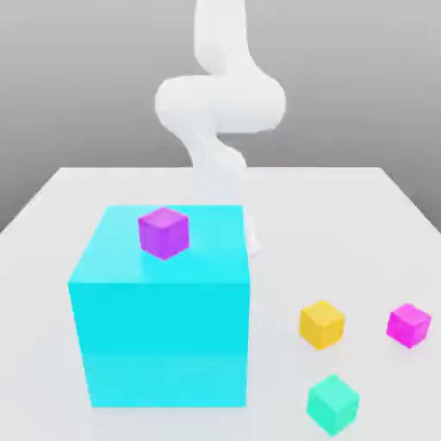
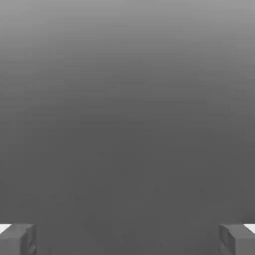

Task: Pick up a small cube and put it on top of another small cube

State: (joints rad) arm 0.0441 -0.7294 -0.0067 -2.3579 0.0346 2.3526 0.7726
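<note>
Gripper [image 2: 127, 239]: in the hand view its two grey fingers [image 2: 17, 239] stand at opposite edges, spread wide with nothing between them, against plain grey background.
Arm [image 1: 220, 95]: white, rising behind the cyan block in the exterior view; the block hides its lower part.
Cyan block [image 1: 159, 332]: large, on the white table [image 1: 344, 215], toward the exterior view's left; landmark for the rest.
Yellow cube [image 1: 321, 324]: on the table, just off the block's side toward the exterior view's right, near its front corner; well apart from the jaws, untouched.
Teal cube [image 1: 332, 403]: on the table, nearer the camera than the yellow cube, off the block's front corner.
Magenta cube [image 1: 408, 325]: on the table, beyond the yellow cube from the block.
Purple cube [image 1: 163, 232]: sits on the block's top face.
</note>
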